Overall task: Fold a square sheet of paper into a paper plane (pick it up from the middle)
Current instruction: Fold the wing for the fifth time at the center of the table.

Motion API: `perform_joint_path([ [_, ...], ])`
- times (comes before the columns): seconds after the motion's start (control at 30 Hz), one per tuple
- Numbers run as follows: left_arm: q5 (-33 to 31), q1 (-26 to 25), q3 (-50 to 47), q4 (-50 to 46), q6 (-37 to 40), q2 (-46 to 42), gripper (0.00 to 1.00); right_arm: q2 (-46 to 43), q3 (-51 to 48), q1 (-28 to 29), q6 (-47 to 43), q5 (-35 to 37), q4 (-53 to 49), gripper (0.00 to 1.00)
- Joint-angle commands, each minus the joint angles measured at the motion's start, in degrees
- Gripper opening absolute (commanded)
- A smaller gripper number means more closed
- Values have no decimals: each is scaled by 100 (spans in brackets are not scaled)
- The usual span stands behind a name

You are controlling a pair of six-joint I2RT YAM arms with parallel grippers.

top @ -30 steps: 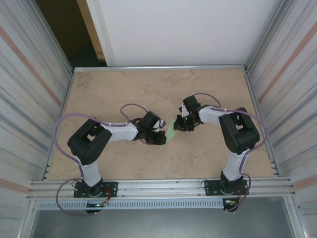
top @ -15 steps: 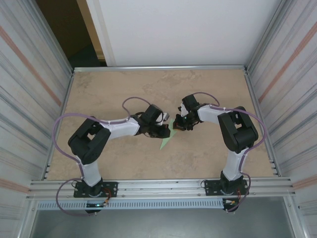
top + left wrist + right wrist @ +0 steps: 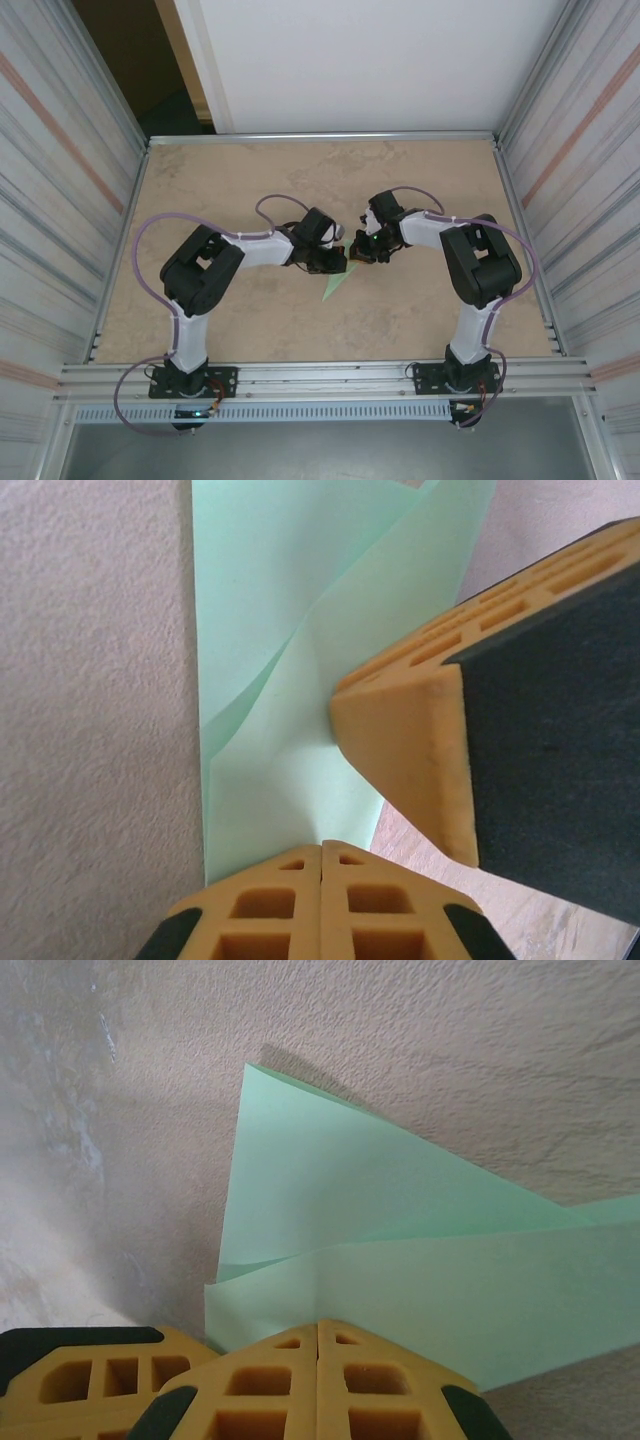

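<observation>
From above, I see the paper point(image 3: 334, 286) mid-table between both arms, its tip pointing nearward. My wrist cameras show more: left gripper point(image 3: 321, 845) and right gripper point(image 3: 318, 1322) each clamped on a folded edge.

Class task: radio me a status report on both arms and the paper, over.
Left gripper: jaws shut on green paper. Right gripper: same. Paper partly folded, layers overlapping. Nothing in the way.

Smooth matt paper point(image 3: 270, 630) lies on a grainy, matt, stone-like table point(image 3: 90, 730).
</observation>
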Motion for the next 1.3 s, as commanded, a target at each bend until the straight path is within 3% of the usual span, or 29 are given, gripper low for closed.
perform_joint_path([
  [0.0, -280, 8, -184, -454, -39, 67, 0, -488, -166, -99, 193, -99, 177, 3],
  [0.5, -283, 6, -282, -440, -12, 94, 0, -143, -561, -35, 407, -195, 470, 0],
  [0.77, -393, 40, -562, -520, -35, 102, 0, 140, -491, -760, 422, 10, 692, 0],
  [1.0, -376, 90, -749, -506, 1, 147, 0, 552, 213, -1394, 434, 179, 513, 0],
  [1.27, 147, 160, 509, -735, -74, -332, 4, -565, 336, -1013, 479, 661, 194, 4],
])
